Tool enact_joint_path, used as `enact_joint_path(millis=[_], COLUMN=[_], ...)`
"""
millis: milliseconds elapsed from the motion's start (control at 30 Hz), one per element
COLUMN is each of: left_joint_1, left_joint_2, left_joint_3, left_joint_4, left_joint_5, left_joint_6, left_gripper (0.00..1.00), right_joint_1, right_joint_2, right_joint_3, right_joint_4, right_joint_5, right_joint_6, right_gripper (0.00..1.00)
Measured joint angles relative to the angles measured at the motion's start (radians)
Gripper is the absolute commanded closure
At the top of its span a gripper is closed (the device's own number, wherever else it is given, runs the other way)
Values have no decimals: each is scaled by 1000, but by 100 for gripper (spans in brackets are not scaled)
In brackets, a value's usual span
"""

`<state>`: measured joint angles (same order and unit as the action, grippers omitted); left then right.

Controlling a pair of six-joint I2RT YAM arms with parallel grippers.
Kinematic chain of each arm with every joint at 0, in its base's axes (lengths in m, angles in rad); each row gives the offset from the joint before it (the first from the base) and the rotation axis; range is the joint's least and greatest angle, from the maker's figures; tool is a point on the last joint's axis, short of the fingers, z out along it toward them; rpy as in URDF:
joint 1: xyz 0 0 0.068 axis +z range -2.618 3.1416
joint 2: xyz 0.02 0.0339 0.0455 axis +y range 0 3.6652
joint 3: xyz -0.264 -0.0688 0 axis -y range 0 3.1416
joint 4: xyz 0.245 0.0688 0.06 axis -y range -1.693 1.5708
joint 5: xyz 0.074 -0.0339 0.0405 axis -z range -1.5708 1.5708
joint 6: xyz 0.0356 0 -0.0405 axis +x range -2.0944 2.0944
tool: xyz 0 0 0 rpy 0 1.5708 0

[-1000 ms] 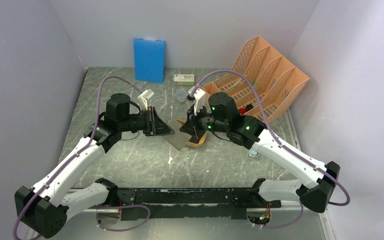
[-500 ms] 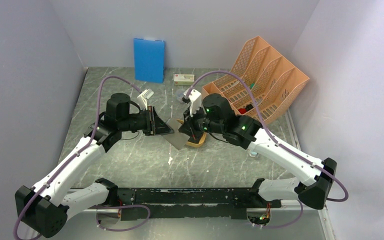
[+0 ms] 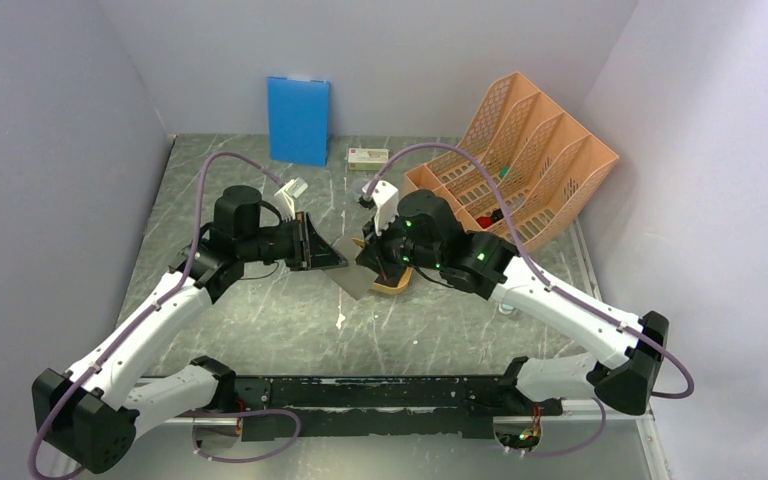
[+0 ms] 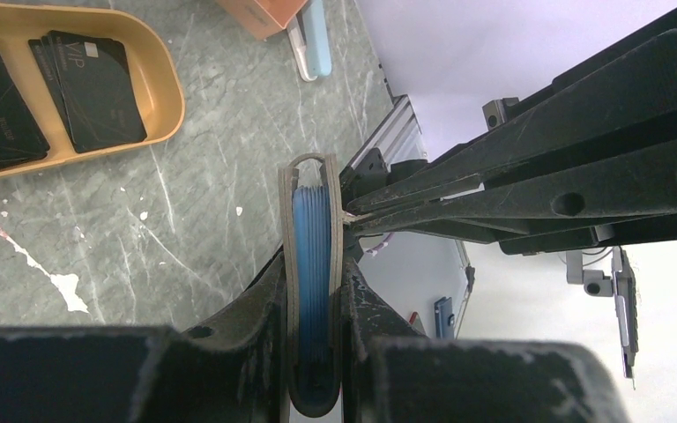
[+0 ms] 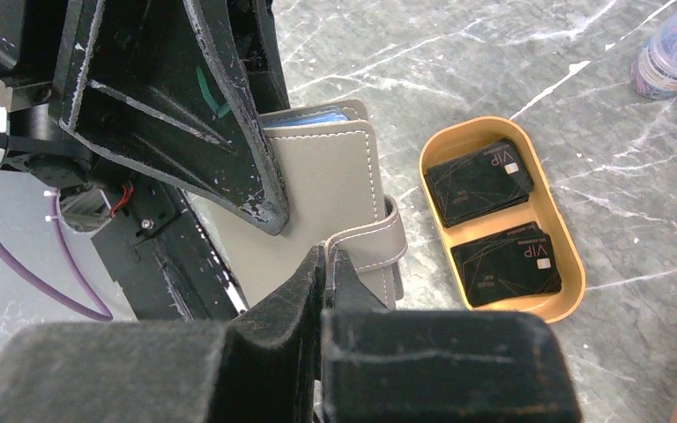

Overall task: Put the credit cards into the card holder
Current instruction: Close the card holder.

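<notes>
**Card holder** (image 3: pixel 353 273): located near table centre, between the two grippers. In the left wrist view it shows edge-on, with a grey outer cover on both sides of the pale blue inner pockets. It is held clear of the table surface.

**Left gripper** (image 4: pixel 316 280): clenched on the card holder, one finger pressed against each outer face of the cover. In the top view it reaches the holder from 9 o'clock.

**Right gripper** (image 5: pixel 326 264): jaws squeezed together on the end of the closure strap (image 5: pixel 373 242), which runs off the holder's edge. In the top view it reaches the holder from 3 o'clock.

**Credit cards** (image 5: pixel 480 181): two dark stacks lying flat in the mustard tray (image 5: pixel 573 282), one at the tray's 12 o'clock end and one at its 6 o'clock end in the right wrist view. "VIP" print is legible on both stacks. In the top view the tray sits on the table just beside the holder, at its 4 o'clock, partly covered by the right gripper.

**Surroundings**
- Blue board (image 3: pixel 298 120): upright against the back wall, 11 o'clock from table centre.
- Orange file rack (image 3: pixel 525 160): 2 o'clock from table centre.
- Small box (image 3: pixel 368 157): near the back wall, between board and rack
</notes>
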<state>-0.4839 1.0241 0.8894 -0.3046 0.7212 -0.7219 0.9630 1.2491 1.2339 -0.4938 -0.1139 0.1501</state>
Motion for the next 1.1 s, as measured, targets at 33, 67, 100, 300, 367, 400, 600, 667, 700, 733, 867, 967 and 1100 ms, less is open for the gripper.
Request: enact_joint_path(millis=[33,67,100,300,367,400,600,667,700,733,867,967,1100], left_joint_1=[1,1,2,4,5,5,7,8,8,8,10,11,12], left_joint_2=[1,2,3,7,7,7,9,10,10,11,12,14,16], left_joint_3=[0,0,0,0,0,0,0,0,0,0,0,-2,-16], left_joint_4=[0,0,-1,-7,-9,-11,-18,-18,-17,-18,-18,-23,-24], left_joint_5=[0,0,-1,-4,-4,-7,-19,-21,-22,-23,-35,-44,-50], left_joint_6=[0,-1,-1,-11,-16,-17,-31,-39,-42,-45,-53,-60,-78], left_gripper=[95,95,95,95,95,95,95,95,95,95,95,95,95], right_joint_1=[0,1,3,13,17,19,25,25,26,26,31,42,66], right_joint_2=[3,4,6,12,15,17,26,28,28,29,39,50,69], right_joint_3=[0,0,0,0,0,0,0,0,0,0,0,0,1], right_joint_4=[0,1,1,4,5,6,14,21,21,23,32,34,32], right_joint_5=[3,5,8,33,40,44,71,78,81,84,103,128,172], right_joint_6=[2,3,4,20,26,29,53,65,71,76,92,95,96], right_gripper=[100,100,100,100,100,100,100,100,100,100,100,100,100])
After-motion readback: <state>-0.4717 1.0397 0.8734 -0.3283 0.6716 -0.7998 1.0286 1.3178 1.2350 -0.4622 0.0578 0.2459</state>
